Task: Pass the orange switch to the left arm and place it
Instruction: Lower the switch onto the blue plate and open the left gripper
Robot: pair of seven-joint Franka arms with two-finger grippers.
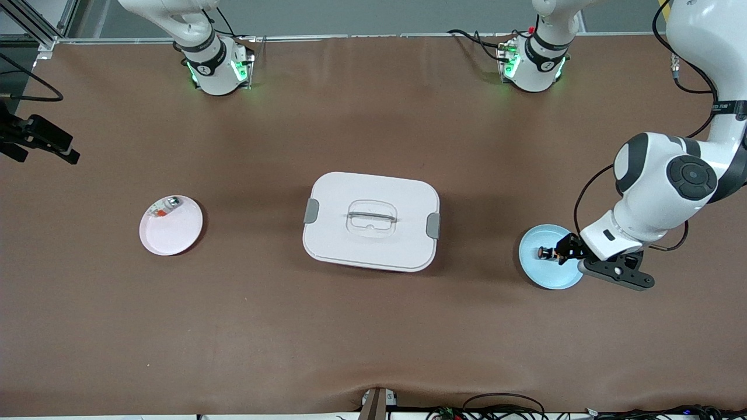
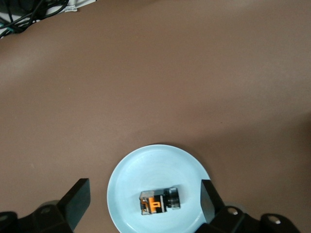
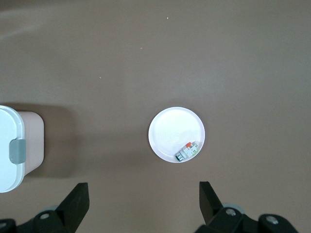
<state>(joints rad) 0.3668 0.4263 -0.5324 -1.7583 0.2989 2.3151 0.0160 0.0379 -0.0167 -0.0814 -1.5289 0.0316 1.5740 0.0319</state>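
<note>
The orange switch (image 1: pixel 545 252) lies on its side on the blue plate (image 1: pixel 548 273) at the left arm's end of the table. In the left wrist view the switch (image 2: pixel 159 201) shows its orange face and black body on the plate (image 2: pixel 150 167). My left gripper (image 1: pixel 565 249) hangs well above this plate, open and empty, its fingers (image 2: pixel 77 199) standing wide on either side of the switch. My right gripper (image 3: pixel 143 200) is open and empty, high over the table near the pink plate (image 3: pixel 170 127), and at the left edge of the front view. The white box (image 1: pixel 371 220) stands mid-table.
The pink plate (image 1: pixel 172 230) at the right arm's end holds a small silver-green part (image 1: pixel 166 206), which also shows in the right wrist view (image 3: pixel 187 151). The box's edge and grey clasp (image 3: pixel 17 150) show there too. My black right gripper (image 1: pixel 41 140) juts in at that end. Cables (image 1: pixel 502 408) lie along the near edge.
</note>
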